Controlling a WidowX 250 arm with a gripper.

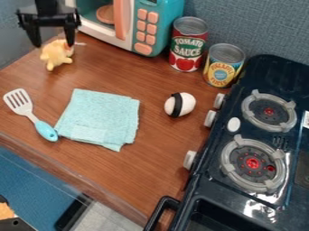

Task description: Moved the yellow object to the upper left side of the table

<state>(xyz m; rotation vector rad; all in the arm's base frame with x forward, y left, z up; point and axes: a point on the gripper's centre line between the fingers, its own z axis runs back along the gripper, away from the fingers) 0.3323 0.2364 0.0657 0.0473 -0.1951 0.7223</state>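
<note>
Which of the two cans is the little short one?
The yellow can, right by the stove. The red can next to it is taller.

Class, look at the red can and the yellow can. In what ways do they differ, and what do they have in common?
The red can is taller than the yellow can. The red can's label pairs red with dark green; the yellow can's pairs yellow with blue. The red can stands nearer the toy microwave, the yellow can nearer the stove. Both are upright, with grey metal tops.
</note>
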